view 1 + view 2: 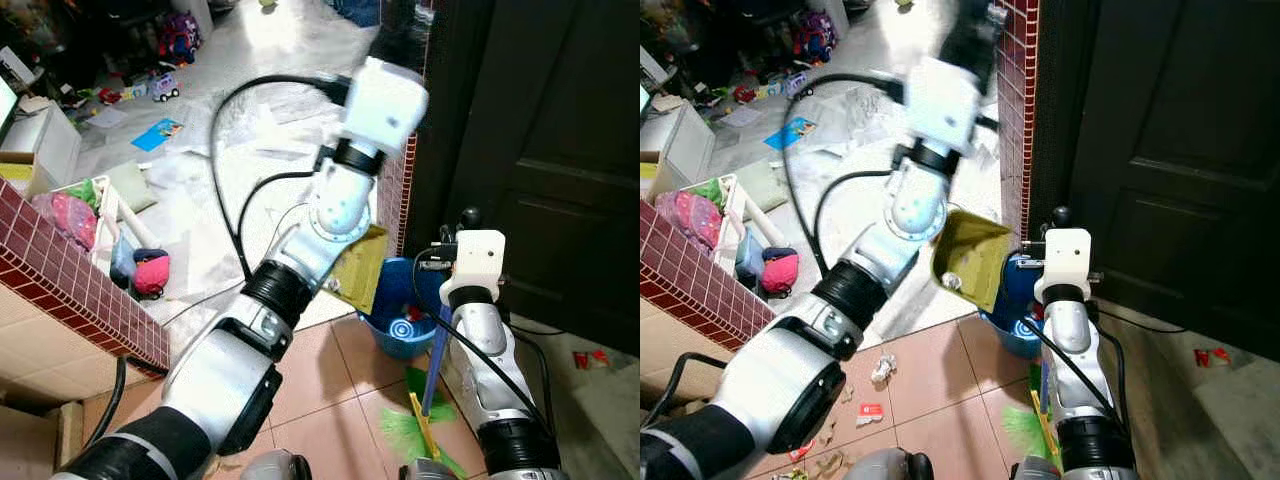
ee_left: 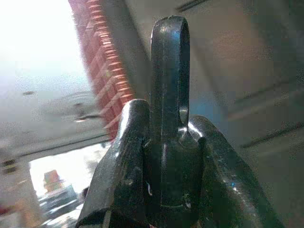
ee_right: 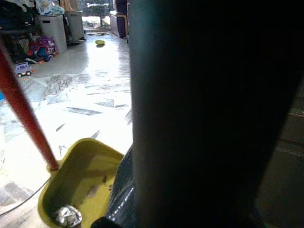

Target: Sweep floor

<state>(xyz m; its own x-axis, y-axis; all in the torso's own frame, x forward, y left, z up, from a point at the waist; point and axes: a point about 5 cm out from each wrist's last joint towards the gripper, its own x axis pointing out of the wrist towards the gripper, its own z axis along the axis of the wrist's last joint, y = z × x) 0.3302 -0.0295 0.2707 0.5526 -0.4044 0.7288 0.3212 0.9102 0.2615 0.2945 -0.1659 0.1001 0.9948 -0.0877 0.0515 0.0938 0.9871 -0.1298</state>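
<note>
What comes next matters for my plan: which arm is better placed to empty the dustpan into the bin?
Left: the left gripper clamps the handle, holding the tilted dustpan near the blue bin; the right arm is by the broom.

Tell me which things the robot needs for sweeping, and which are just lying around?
For the sweeping:
- yellow dustpan, its handle clamped in the left gripper
- broom by the right arm
- blue bin
- scraps on the tiles
- foil ball in the dustpan

Just lying about:
- toy car
- blue booklet
- pink soft toy
</note>
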